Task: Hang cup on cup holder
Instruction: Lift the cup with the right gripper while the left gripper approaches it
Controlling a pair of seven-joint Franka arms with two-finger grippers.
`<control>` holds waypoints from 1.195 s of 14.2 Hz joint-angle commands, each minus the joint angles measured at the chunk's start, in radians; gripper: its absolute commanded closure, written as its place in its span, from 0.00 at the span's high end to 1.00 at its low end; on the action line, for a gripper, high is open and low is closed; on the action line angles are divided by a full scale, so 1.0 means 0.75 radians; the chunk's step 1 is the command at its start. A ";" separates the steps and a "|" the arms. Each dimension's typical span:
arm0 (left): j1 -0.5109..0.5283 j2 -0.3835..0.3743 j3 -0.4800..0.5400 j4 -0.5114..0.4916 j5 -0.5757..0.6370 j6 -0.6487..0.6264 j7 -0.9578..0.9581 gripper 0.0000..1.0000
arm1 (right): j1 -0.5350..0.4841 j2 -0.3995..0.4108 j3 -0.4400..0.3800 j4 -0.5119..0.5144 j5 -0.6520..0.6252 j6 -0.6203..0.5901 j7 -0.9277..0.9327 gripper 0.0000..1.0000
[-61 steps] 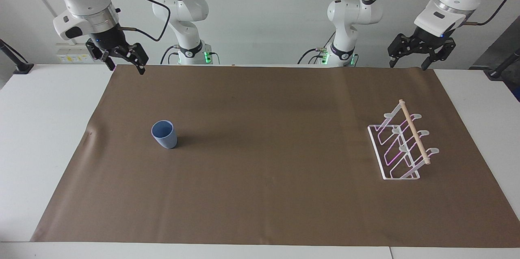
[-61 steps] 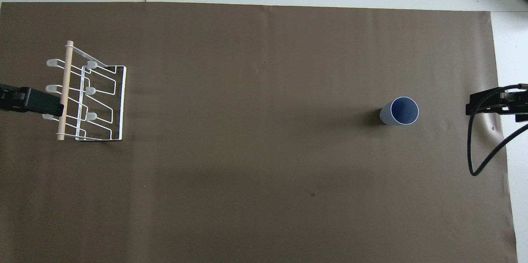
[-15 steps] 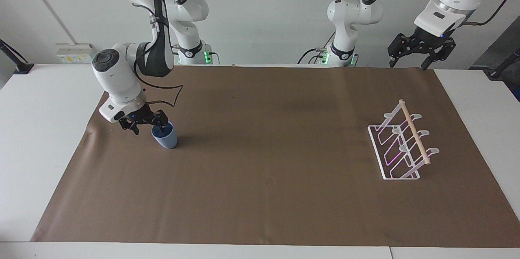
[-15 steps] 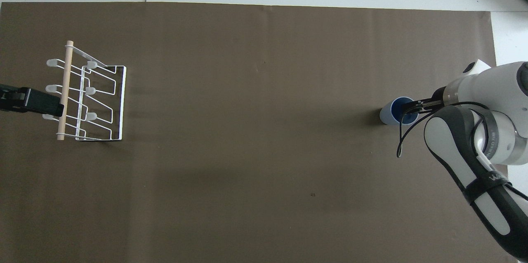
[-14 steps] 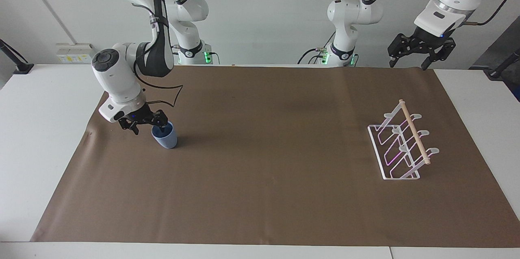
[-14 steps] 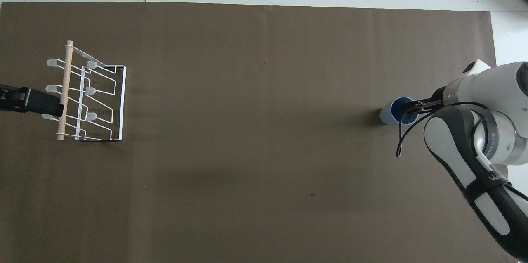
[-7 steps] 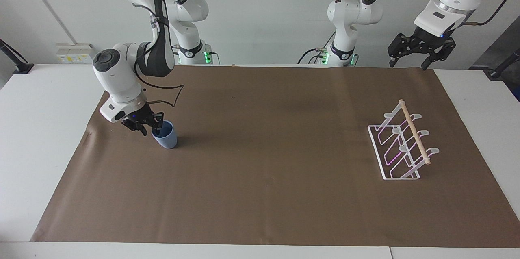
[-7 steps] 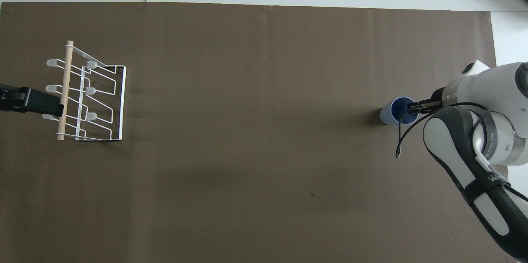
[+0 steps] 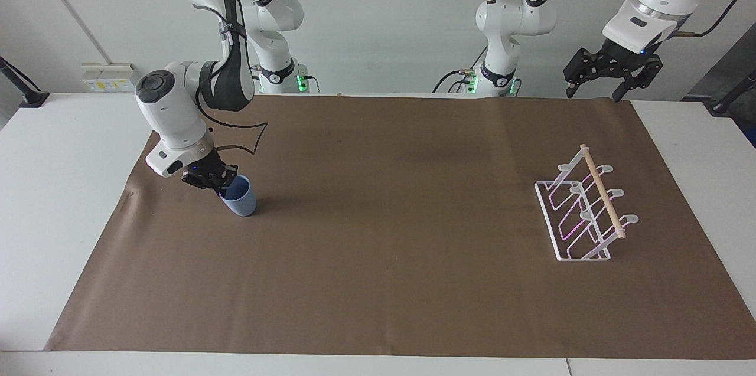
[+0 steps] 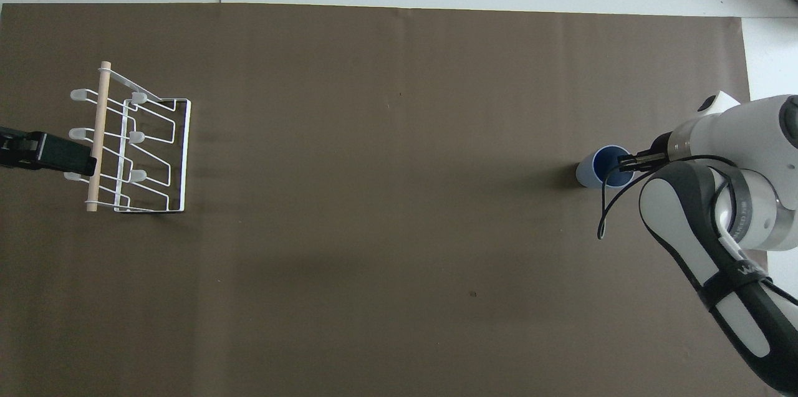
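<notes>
now right claw (image 9: 223,185) pinching cup (image 9: 240,201) rim.

one cup (image 9: 240,200), one cup holder (image 9: 582,211), two arms, one brown mat (image 9: 390,234).

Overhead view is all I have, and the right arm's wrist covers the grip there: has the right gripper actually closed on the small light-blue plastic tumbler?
Observer: Yes. From the facing view, the right gripper is shut on the light-blue tumbler, pinching its wall at the rim on the side toward the right arm's end of the table.
Operator: Is it off the table?
Observer: Not as far as I can tell. Its base looks to rest on the brown paper mat.
Operator: And the left gripper? I see only a dark tip beside the rack.
Observer: The left gripper waits open, high in the air, clear of the white wire rack with the wooden dowel.
</notes>
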 commanded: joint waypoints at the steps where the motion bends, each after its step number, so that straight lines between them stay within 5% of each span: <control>1: 0.011 -0.026 -0.004 -0.020 -0.007 -0.016 0.007 1.00 | -0.003 -0.022 0.011 0.072 0.020 -0.093 -0.019 0.00; 4: 0.011 -0.026 -0.002 -0.020 -0.007 -0.012 0.005 1.00 | -0.001 -0.047 0.040 0.214 0.058 -0.249 -0.021 0.00; 10: 0.011 -0.020 -0.006 -0.012 -0.050 0.015 -0.064 1.00 | 0.001 -0.169 0.085 0.243 0.404 -0.274 -0.019 0.00; 17: 0.042 0.013 -0.010 -0.002 -0.424 0.062 -0.573 1.00 | 0.022 -0.221 0.162 0.241 0.860 -0.343 -0.072 0.00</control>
